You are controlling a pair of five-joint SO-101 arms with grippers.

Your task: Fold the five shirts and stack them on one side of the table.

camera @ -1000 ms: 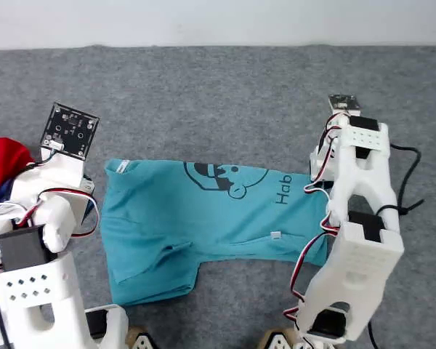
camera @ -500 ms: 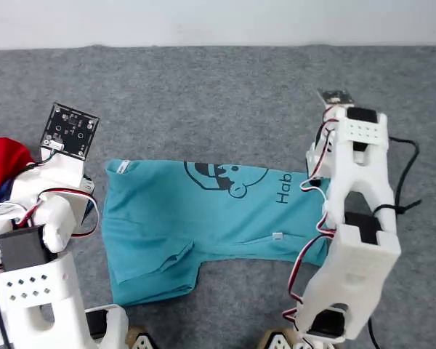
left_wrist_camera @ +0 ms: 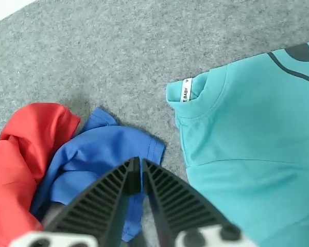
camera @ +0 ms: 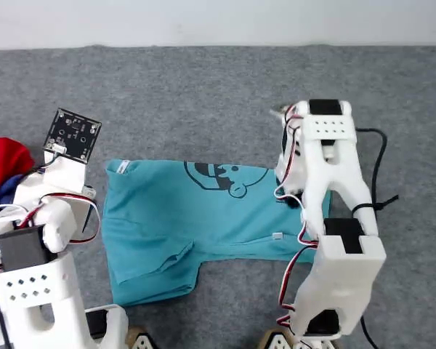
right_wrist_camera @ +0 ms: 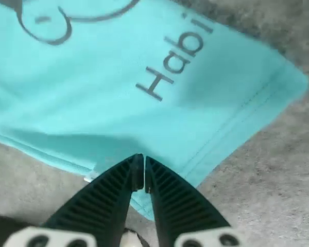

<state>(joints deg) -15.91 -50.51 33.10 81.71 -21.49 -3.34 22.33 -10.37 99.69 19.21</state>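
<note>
The right arm [camera: 327, 174] hides the teal shirt's [camera: 174, 211] hem end; the red shirt [camera: 1, 160] runs off the edge, seemingly overlapping the blue shirt [left_wrist_camera: 100, 154]

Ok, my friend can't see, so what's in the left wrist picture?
The shut left gripper hangs over a crumpled blue shirt on the grey table. A red shirt lies bunched against the blue one, and a teal shirt with a white neck label is spread flat on the other side.

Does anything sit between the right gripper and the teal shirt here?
Nothing visible does. The right gripper hangs directly over the teal shirt near its hem, jaws shut, with no other item between them.
</note>
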